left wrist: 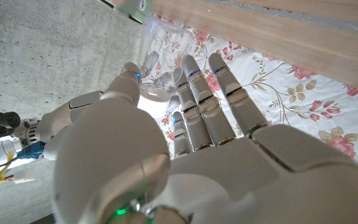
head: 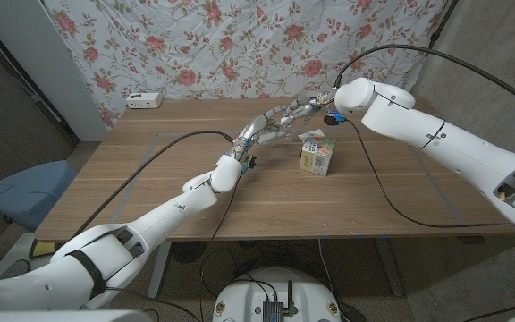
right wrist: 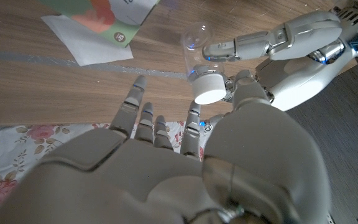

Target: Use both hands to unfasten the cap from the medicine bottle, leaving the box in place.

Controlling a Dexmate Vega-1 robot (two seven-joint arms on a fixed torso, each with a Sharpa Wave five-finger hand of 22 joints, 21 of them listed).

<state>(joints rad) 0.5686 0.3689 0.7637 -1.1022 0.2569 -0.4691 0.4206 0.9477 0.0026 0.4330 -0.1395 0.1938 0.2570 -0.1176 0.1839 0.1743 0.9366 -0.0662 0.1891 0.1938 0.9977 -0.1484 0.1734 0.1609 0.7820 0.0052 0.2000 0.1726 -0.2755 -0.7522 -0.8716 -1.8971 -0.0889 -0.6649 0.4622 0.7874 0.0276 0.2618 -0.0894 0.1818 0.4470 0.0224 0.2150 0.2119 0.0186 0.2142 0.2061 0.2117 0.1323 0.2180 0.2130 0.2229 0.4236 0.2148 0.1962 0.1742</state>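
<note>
Above the table, my left hand (head: 262, 132) and right hand (head: 304, 109) meet around a clear medicine bottle (right wrist: 194, 40) with a white cap (right wrist: 209, 87). My left hand (left wrist: 185, 155) wraps its thumb and fingers around the bottle (left wrist: 157, 56) just below the cap (left wrist: 153, 96). The thumb and a finger of my right hand (right wrist: 166, 168) are part open beside the cap, which sits on the bottle. The left hand (right wrist: 291, 43) also shows in the right wrist view, one finger lying across the bottle's body. A small green and white box (head: 316, 157) stands on the table just right of the hands.
The wooden table (head: 150, 179) has bare room to the left and in front of the box. A white device (head: 143, 100) sits at the back left edge. A flowered curtain (head: 240, 45) hangs behind, and a blue chair (head: 25, 192) stands left of the table.
</note>
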